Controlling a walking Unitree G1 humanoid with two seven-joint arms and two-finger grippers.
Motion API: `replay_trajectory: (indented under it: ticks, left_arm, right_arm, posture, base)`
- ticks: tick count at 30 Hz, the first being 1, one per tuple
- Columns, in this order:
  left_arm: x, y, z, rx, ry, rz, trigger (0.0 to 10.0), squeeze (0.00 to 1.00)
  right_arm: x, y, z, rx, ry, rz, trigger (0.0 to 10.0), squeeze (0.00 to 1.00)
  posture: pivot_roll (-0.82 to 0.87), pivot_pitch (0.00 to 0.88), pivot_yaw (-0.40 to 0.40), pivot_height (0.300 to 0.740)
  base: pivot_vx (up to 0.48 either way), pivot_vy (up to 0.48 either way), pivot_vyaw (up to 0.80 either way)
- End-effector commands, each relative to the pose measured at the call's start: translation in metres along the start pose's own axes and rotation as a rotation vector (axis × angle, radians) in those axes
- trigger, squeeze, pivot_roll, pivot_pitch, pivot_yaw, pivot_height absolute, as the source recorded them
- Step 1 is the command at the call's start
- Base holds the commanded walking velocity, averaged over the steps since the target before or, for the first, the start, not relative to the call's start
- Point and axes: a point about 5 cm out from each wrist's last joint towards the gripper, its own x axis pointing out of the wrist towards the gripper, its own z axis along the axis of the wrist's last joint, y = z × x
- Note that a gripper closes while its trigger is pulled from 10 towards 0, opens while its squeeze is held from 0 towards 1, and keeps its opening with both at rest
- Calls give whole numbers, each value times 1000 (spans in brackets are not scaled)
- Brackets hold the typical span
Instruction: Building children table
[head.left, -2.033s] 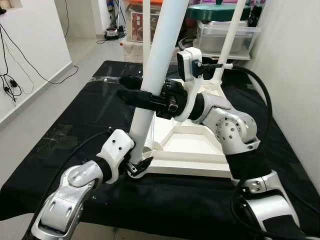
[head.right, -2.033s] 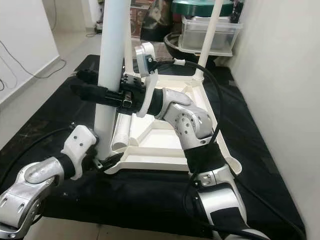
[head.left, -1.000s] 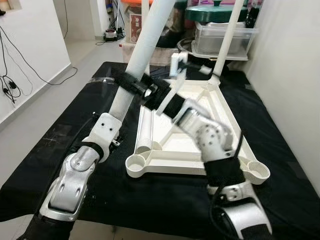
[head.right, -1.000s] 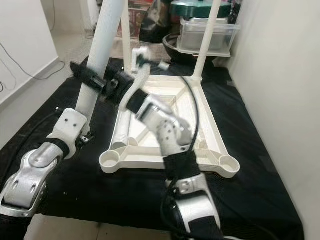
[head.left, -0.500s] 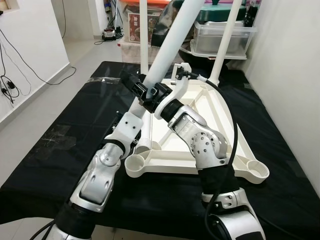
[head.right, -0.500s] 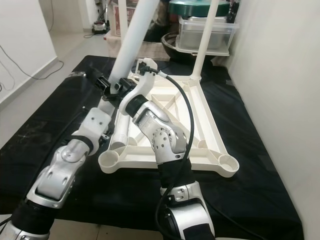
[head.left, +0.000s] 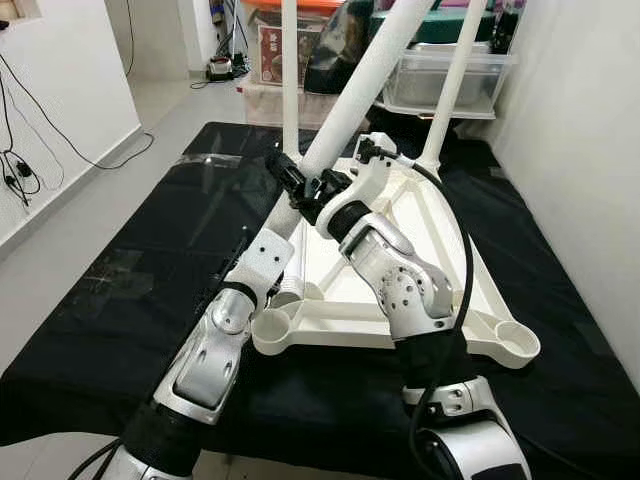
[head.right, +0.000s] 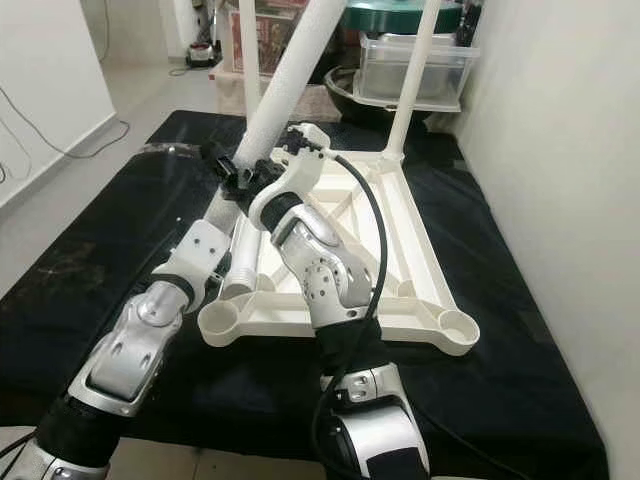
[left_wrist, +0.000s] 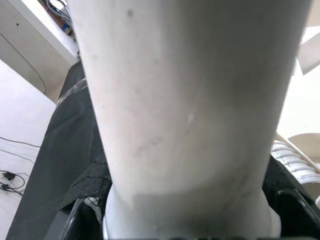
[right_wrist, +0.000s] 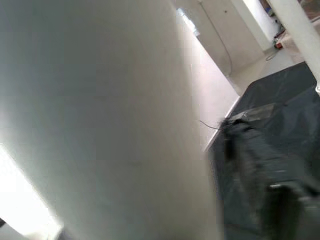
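Observation:
The upside-down white table frame (head.left: 440, 250) lies on a black cloth, with two thin white legs (head.left: 289, 70) (head.left: 455, 80) standing in its far corners. A thick white table leg (head.left: 355, 95) slants up and to the right over the frame's left side. My right gripper (head.left: 300, 185) is shut around its middle, and my left gripper (head.left: 283, 225) is shut on its lower end. In the left wrist view the leg (left_wrist: 190, 100) sits between the dark fingers (left_wrist: 75, 222). One black finger (right_wrist: 250, 165) lies beside the leg in the right wrist view.
Another white leg (head.left: 293, 265) with a ribbed end lies along the frame's left rail. Round sockets sit at the front left (head.left: 272, 330) and front right (head.left: 515, 343) corners. Plastic bins (head.left: 440, 75) stand behind; a white wall (head.left: 590, 150) is close on the right.
The thick leg stood almost upright over the front left socket. Both grippers have carried it away and tilted it, top to the right; my left arm now reaches further forward.

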Motion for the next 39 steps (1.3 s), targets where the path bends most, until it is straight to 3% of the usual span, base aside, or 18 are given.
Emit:
replay_trajectory:
  ticks: [1,13,14,15,16,19,26,34,35,39]
  left_arm:
    - [-1,-15,19,49,-88,-46,10000,0]
    - [3,-11,22,104,-115,-2,10000,0]
    - [2,-10,21,107,-123,-1,10000,114]
    - [2,-10,21,107,-123,-1,10000,114]
    - [2,-9,21,109,-133,1,10000,1000]
    - [-1,-8,19,94,-150,-22,10000,1000]
    - [-22,24,9,12,-166,77,10000,1000]
    - [-38,17,1,23,-164,1,10000,1000]
    - [-40,15,1,19,-162,-7,10000,0]
    - [-45,10,-6,24,-139,-3,10000,0]
  right_arm:
    - [-2,12,-36,154,70,-11,0,0]
    - [-4,14,-40,191,79,-12,0,0]
    - [-4,14,-39,190,76,-11,0,0]
    - [-4,14,-39,190,76,-11,0,0]
    - [-4,13,-39,187,73,-11,0,0]
    - [-4,13,-38,179,70,-11,0,0]
    - [-2,-5,-21,88,22,-41,0,0]
    - [3,-27,1,-11,-46,-105,0,0]
    - [3,-29,3,-13,-50,-112,0,0]
    - [5,-45,23,-95,-109,-157,0,0]
  posture:
    - [88,0,-83,740]
    - [85,0,-83,740]
    - [85,0,-83,740]
    - [85,0,-83,740]
    - [85,0,-83,740]
    - [84,0,-84,740]
    - [91,0,-88,740]
    - [103,0,-98,740]
    - [106,0,-100,740]
    - [109,0,-101,740]
  base:
    - [0,0,0]
    - [0,0,0]
    - [0,0,0]
    - [0,0,0]
    - [0,0,0]
    - [0,0,0]
    - [0,0,0]
    - [0,0,0]
    - [0,0,0]
    - [0,0,0]
